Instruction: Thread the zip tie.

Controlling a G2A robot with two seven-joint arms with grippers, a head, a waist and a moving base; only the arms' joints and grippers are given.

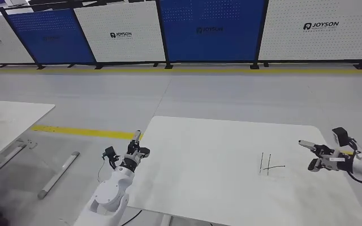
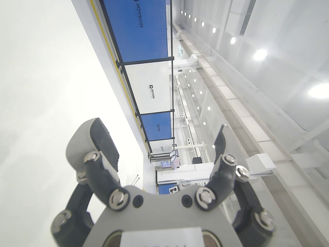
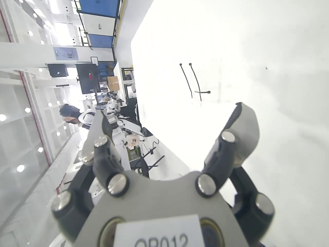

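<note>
Three thin black zip ties lie on the white table (image 1: 215,169), right of its middle. Two of them (image 1: 261,163) (image 1: 268,163) lie side by side, and a shorter one (image 1: 277,167) crosses the end of one. The right wrist view shows the pair (image 3: 186,79) (image 3: 195,80) and the short tie (image 3: 203,92) ahead of my right gripper (image 3: 169,115). That gripper (image 1: 310,155) stands open and holds nothing, at the table's right edge. My left gripper (image 1: 138,144) (image 2: 162,140), open and also without a load, is at the table's left edge. From there the zip ties (image 2: 136,178) look tiny.
A wide bare stretch of tabletop separates the two grippers. Blue and white pegboard partitions (image 1: 209,28) stand across the floor behind the table. Another white table (image 1: 17,118) stands at the far left, with a yellow floor line (image 1: 85,131) between.
</note>
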